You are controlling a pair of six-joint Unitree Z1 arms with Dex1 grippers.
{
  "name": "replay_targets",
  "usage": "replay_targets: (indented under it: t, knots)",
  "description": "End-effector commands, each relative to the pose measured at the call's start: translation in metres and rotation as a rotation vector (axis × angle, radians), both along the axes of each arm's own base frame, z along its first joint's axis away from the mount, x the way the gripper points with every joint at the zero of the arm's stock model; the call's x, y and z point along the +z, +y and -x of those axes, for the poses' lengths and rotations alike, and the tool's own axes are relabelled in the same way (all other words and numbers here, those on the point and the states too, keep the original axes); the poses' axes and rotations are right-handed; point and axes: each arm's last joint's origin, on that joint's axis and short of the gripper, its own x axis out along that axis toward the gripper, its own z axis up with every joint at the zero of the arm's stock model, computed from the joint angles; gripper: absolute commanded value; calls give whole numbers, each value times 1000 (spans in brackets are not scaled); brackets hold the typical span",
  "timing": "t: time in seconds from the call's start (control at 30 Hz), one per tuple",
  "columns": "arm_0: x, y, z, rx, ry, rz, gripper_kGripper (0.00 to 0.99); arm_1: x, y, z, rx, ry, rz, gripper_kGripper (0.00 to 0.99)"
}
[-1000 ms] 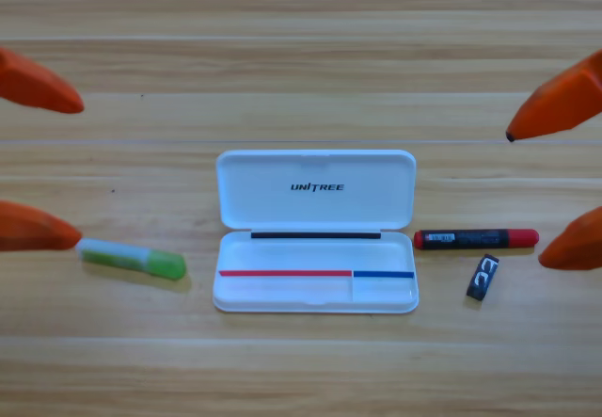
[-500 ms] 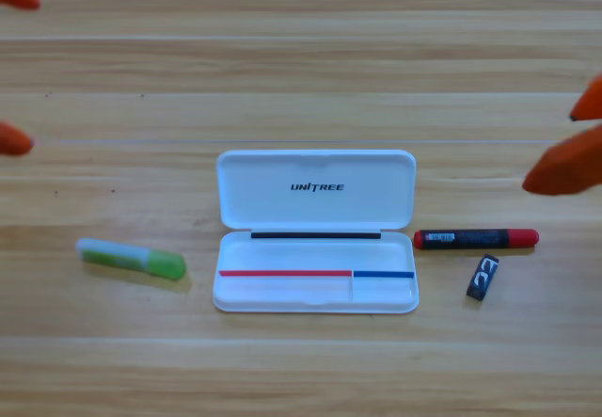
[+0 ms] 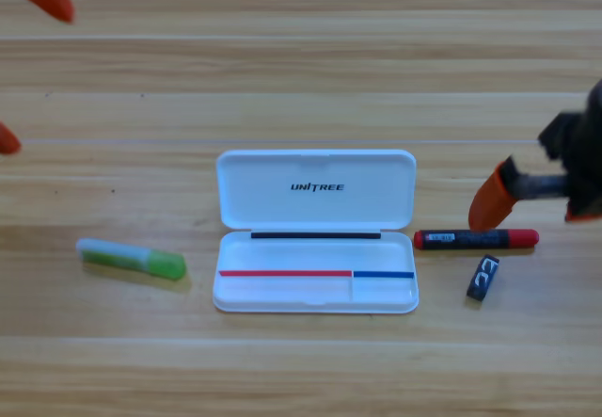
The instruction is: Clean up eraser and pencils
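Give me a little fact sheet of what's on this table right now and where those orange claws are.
case: white case, lid open, mid-table, nothing inside
red pencil: red pencil flat on the table right of the case
eraser: eraser just below the red pencil, apart from it
green pencil: green pencil left of the case
right gripper: right gripper at the right edge, one orange jaw tip just above the red pencil
left gripper: left gripper at the upper left corner, jaws spread, far from everything
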Motion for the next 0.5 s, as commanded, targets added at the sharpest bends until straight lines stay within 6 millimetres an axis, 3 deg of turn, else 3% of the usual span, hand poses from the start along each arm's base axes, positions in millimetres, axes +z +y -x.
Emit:
replay_targets:
  t: [0.03,0.23,0.5]
  knots:
    - [-43,-19,-30,-40,126,-127,971,-68,18,-16,-193,188,130,989]
    - [-79,-32,-49,-48,247,-191,990,-96,31,-32,-326,231,151,974]
    - [-119,-40,-103,91,341,-259,985,-125,34,-53,-421,201,197,922]
